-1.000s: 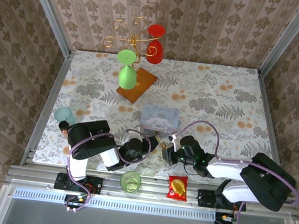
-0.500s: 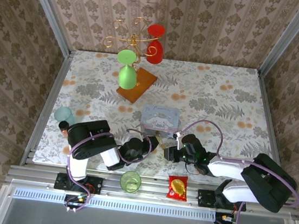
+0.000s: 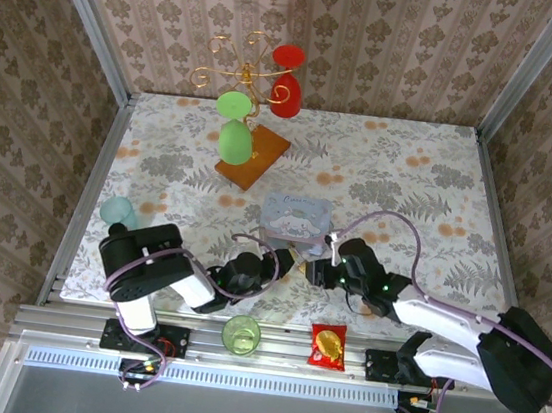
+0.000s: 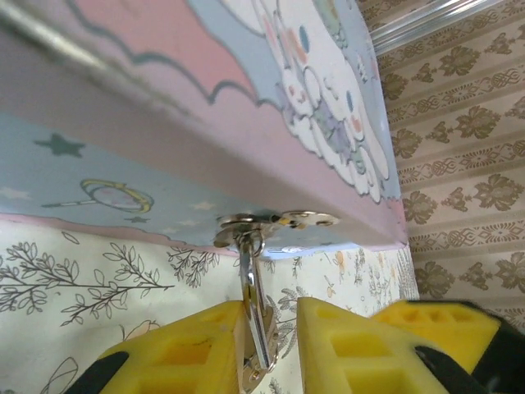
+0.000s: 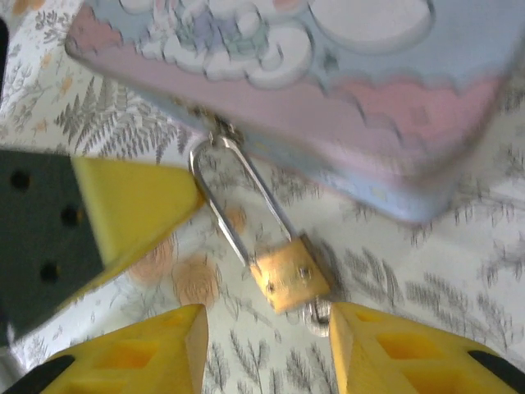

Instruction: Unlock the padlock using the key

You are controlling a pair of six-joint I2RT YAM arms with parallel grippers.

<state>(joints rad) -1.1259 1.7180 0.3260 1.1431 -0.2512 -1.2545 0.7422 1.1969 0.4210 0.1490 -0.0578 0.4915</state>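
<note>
— Both arms have shifted since a second ago: the right arm's (image 3: 462,335) elbow has swung toward 4 o'clock and the left arm's (image 3: 148,266) shoulder toward 8 o'clock.

— Where is the padlock (image 5: 287,275)?

— At the 6 o'clock edge of the blue tin (image 3: 296,216). Its shackle (image 4: 254,312) is hooked through the tin's hasp (image 4: 246,223), and the brass body lies on the floral cloth (image 3: 410,183). The key (image 5: 315,314) sits at the body's lower end (only a silvery bit shows).

— And the right gripper (image 5: 267,316)?

— Partly open, with a yellow finger on either side of the padlock, touching nothing.

— The left gripper (image 4: 272,316)?

— Slightly parted around the shackle, which leans on one pad while the other stands clear.

— Any writing?

— The lid carries a white cartoon figure, clouds and stars. Its script begins "Cinna"; the print on the red snack packet (image 3: 326,345) is too small to read.
</note>
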